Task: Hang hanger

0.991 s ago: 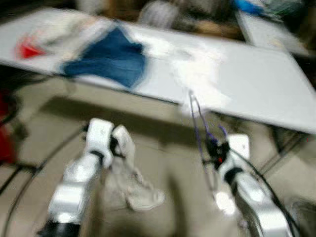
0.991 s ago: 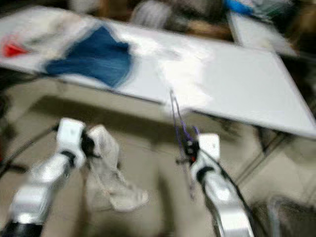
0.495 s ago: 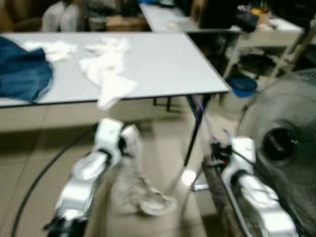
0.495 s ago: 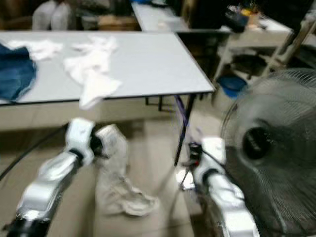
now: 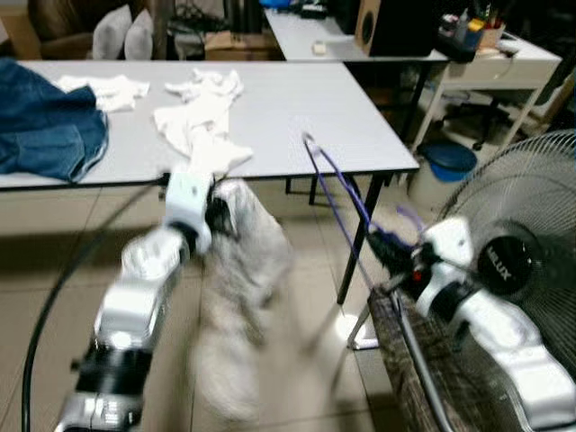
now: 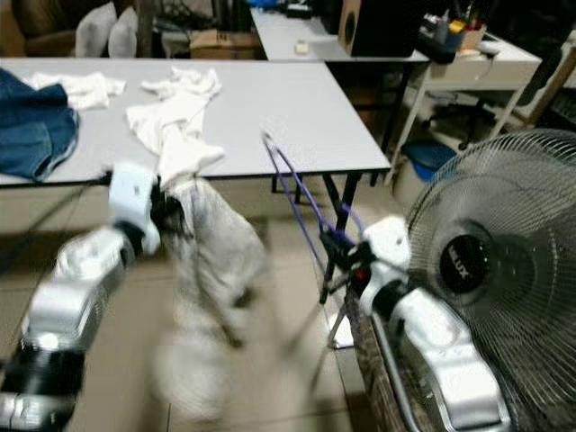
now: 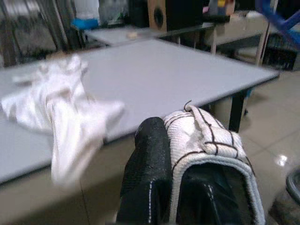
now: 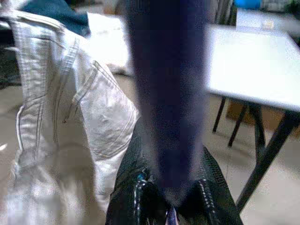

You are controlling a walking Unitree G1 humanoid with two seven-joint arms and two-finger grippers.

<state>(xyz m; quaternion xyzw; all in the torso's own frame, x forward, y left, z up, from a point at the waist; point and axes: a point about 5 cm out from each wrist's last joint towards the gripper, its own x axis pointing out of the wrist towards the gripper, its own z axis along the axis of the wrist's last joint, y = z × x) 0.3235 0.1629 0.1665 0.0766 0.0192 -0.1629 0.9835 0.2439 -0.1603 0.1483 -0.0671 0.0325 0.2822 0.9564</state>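
My left gripper (image 5: 219, 214) is raised in front of the table edge and shut on a pale whitish denim garment (image 5: 241, 270), which hangs blurred below it toward the floor. In the left wrist view the black fingers (image 7: 145, 178) pinch a white hem with dark stitching (image 7: 206, 136). My right gripper (image 5: 389, 252) is shut on the base of a thin purple hanger (image 5: 335, 193), which slants up and left toward the garment, its tip near the table edge. The right wrist view has the blurred hanger (image 8: 166, 93) rising from the gripper (image 8: 168, 197), with the garment (image 8: 70, 103) beside it.
A grey table (image 5: 297, 108) ahead carries blue jeans (image 5: 45, 130) and white cloths (image 5: 202, 117). A large standing fan (image 5: 522, 243) is close on the right, with a dark chair under my right arm. A blue bin (image 5: 447, 160) and a white desk stand behind.
The view swung right a second ago and has since settled. Both arms have risen. The garment still hangs from my left gripper, and the hanger now tilts left toward it.
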